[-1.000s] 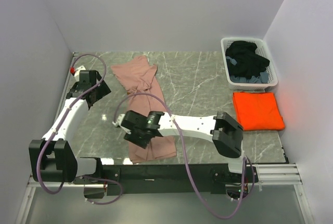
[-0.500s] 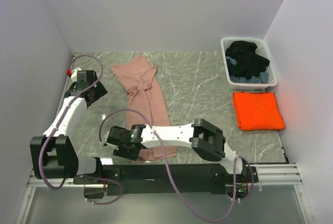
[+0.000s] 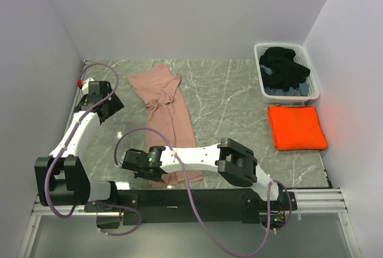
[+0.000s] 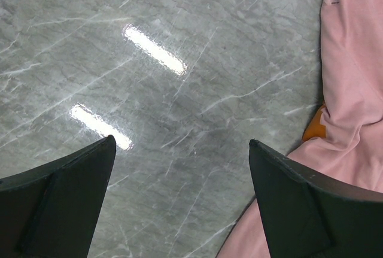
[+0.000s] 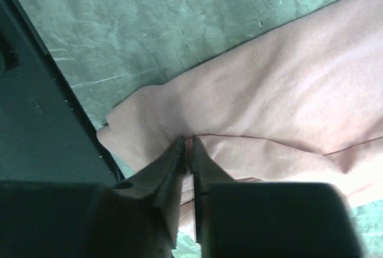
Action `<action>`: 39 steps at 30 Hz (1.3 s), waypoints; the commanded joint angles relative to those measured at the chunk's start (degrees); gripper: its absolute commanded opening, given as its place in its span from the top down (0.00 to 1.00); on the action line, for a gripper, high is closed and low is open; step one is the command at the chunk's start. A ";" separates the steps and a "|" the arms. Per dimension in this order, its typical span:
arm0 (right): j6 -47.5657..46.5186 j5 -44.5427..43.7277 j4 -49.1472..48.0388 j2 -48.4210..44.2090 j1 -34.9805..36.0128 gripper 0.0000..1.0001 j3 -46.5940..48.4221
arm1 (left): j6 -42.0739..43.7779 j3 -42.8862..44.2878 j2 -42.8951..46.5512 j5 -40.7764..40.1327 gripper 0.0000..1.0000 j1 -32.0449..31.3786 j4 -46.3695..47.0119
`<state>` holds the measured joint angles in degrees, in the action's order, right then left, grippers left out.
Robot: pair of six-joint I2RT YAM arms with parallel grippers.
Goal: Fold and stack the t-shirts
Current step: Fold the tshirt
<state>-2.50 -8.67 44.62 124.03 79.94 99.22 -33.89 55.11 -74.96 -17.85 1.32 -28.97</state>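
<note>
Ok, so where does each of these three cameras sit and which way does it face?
Top external: above and behind the bases, looking down on the table; both arms, left gripper and right gripper show.
Left wrist: looks down at the table and part of the pink tee; its open fingers frame the view.
Right wrist: looks down at the pink tee, fingers pinched on its hem.
Shared: all three see the pink tee.

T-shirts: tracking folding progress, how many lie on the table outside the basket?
2: the pink t-shirt lies left of centre; the folded orange t-shirt sits at the right, before the white basket. More may be hidden.
</note>
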 commanded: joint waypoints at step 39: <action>25.79 -6.28 -5.33 -26.28 -2.68 0.68 -32.14 | -4.95 -3.33 1.48 8.96 0.02 -6.22 -4.33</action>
<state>20.99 -14.76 41.56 101.93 79.05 69.60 -35.66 53.82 -75.99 -12.69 -0.71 -30.11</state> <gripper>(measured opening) 0.307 0.985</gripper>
